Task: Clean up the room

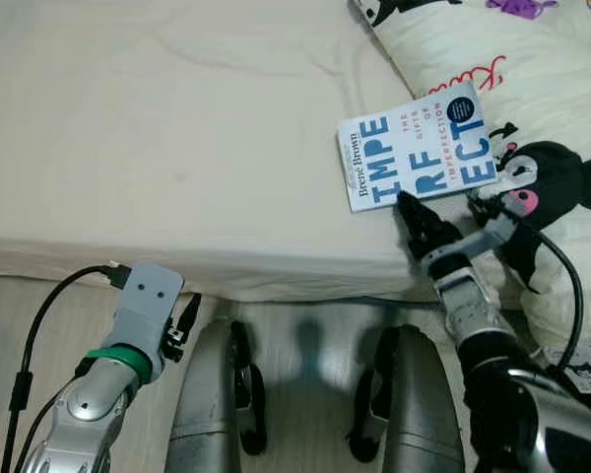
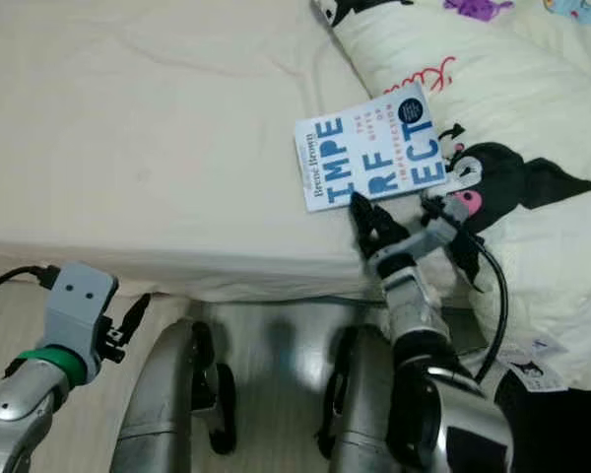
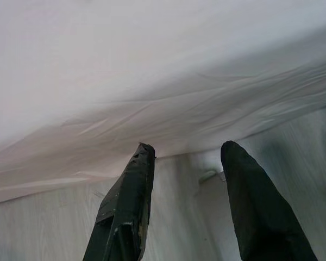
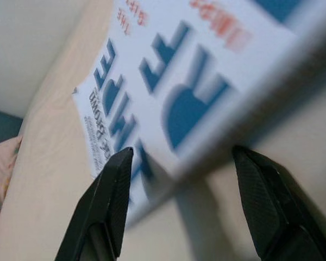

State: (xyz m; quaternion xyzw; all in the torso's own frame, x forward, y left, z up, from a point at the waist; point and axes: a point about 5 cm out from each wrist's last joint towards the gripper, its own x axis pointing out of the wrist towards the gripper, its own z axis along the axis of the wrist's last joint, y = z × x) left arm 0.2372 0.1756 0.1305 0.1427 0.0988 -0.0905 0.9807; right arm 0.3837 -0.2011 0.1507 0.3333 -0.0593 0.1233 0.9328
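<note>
A white paperback book (image 1: 417, 148) with big blue letters lies on the cream bed (image 1: 177, 148), its far end resting on a patterned quilt. My right gripper (image 1: 410, 212) reaches over the mattress edge, its tips at the book's near edge. In the right wrist view its fingers (image 4: 106, 201) stand open, one over the cover (image 4: 168, 103) and one below the book's edge. My left gripper (image 1: 185, 320) hangs low beside the bed. Its fingertips (image 3: 136, 179) are apart in the left wrist view, pointing at the mattress side (image 3: 163, 109) with nothing between them.
A cream quilt (image 1: 532, 89) with black cartoon figures covers the bed's right side, and one of the printed figures lies just right of the book. Pale wood floor (image 1: 305, 345) runs under the mattress edge by my legs (image 1: 212, 394).
</note>
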